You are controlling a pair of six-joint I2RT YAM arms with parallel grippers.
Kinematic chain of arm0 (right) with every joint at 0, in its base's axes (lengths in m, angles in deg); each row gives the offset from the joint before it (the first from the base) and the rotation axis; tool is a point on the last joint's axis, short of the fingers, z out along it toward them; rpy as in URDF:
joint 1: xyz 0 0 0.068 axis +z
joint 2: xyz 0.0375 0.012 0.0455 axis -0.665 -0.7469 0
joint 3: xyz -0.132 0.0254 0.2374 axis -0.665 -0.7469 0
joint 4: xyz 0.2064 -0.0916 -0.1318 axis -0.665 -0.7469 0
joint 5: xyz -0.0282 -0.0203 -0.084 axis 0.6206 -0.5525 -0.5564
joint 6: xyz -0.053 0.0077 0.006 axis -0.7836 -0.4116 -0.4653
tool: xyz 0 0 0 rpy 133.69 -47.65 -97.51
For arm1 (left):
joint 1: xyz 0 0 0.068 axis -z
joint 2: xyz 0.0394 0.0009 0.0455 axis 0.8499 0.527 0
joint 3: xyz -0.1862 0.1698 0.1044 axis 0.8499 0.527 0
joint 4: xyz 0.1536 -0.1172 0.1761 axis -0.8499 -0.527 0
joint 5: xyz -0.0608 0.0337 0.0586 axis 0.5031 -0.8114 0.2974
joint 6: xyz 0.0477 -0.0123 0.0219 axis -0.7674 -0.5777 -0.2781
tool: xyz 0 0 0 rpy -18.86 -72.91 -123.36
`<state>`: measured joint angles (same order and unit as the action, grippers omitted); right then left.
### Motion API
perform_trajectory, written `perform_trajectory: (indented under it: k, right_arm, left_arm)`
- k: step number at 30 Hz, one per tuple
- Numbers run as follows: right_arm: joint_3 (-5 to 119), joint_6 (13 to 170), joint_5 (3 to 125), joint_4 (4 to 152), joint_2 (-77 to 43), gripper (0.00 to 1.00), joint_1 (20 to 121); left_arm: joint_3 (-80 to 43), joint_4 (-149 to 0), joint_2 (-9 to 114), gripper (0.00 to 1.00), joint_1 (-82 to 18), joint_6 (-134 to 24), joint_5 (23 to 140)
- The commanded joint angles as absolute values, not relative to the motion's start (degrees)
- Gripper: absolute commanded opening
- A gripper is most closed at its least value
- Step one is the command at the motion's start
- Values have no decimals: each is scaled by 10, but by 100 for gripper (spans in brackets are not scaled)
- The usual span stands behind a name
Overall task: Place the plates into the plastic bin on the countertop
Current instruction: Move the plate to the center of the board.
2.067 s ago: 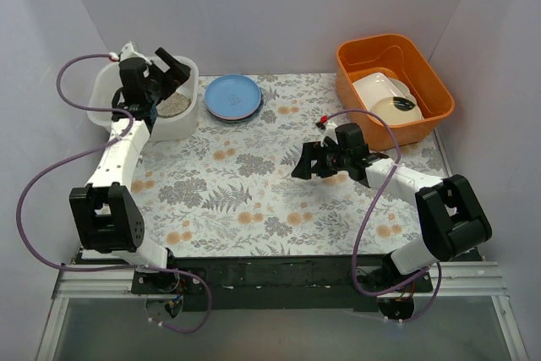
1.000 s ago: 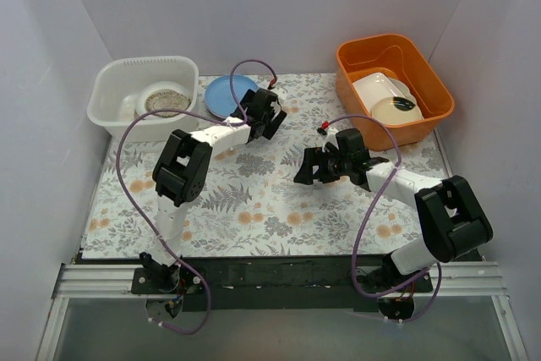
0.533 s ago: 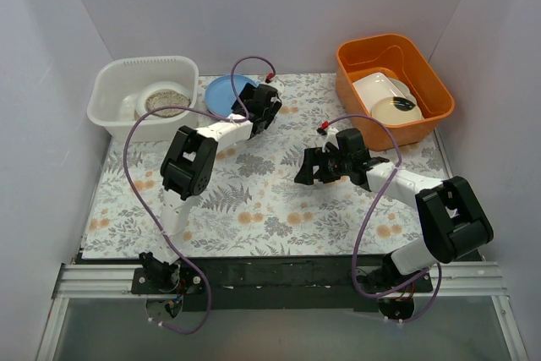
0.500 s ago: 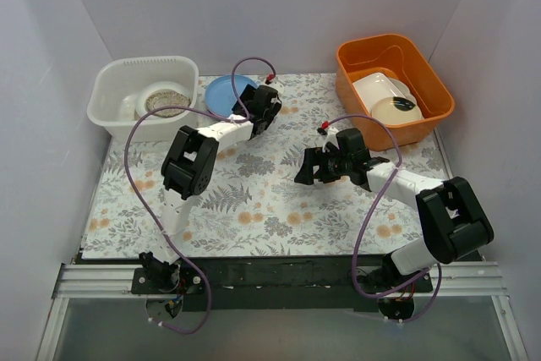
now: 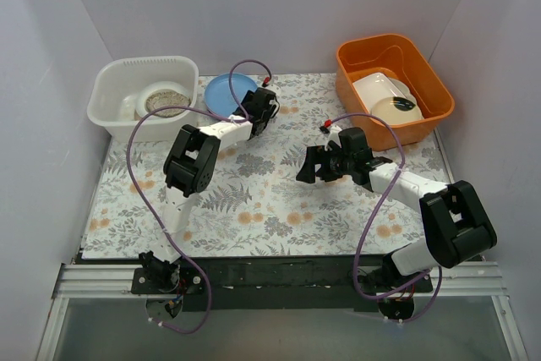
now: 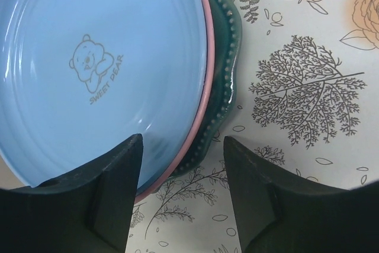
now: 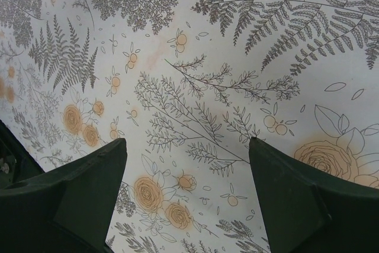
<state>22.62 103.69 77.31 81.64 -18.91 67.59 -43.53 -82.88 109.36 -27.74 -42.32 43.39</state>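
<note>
A blue plate (image 5: 228, 90) printed with a small bear (image 6: 95, 66) tops a stack with a pink plate (image 6: 205, 96) and a dark green scalloped plate (image 6: 228, 57), on the countertop (image 5: 254, 196) beside the plastic bin (image 5: 142, 130). My left gripper (image 5: 258, 109) is low at the stack's right edge. In the left wrist view its jaws (image 6: 183, 141) straddle the rim, one finger (image 6: 115, 188) over the blue plate and the other over the countertop, still apart. A pale plate (image 5: 163, 99) lies in the bin. My right gripper (image 5: 306, 166) hangs open over bare countertop (image 7: 195, 87).
An orange tub (image 5: 435, 82) at the back right holds a white rectangular dish (image 5: 378, 86) and a cream dish with a black blob (image 5: 396, 108). Purple cables loop off both arms. Grey walls close the left, back and right sides.
My left arm swung from over the bin to the blue plate stack, crept closer to its rim, and its jaws have narrowed. The right arm barely moved.
</note>
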Motion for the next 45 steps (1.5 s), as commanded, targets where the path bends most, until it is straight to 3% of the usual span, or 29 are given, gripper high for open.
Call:
perform_trajectory:
  k: [1, 15, 16, 17, 25, 36, 45]
  right_arm:
    - [223, 1028, 777, 827, -174, 91, 673]
    - [221, 1032, 788, 835, -173, 91, 673]
    - [221, 1032, 788, 835, -173, 91, 673]
    - [219, 1033, 789, 836, -171, 91, 673]
    - [212, 1035, 785, 831, -157, 91, 673]
    - [206, 1032, 757, 808, -123, 91, 673]
    - [212, 1025, 746, 796, -115, 91, 671]
  left_arm:
    - [-449, -851, 1093, 54, -281, -400, 427]
    - [-423, -871, 1059, 36, -296, -365, 451]
    - [-420, -872, 1057, 25, -297, -364, 457]
    - [-415, -871, 1056, 0, -298, -361, 456]
    - [-401, -871, 1049, 0, -301, -349, 455]
    - [-380, -928, 1000, 0, -300, -288, 599]
    - [-292, -953, 941, 0, -269, -254, 653]
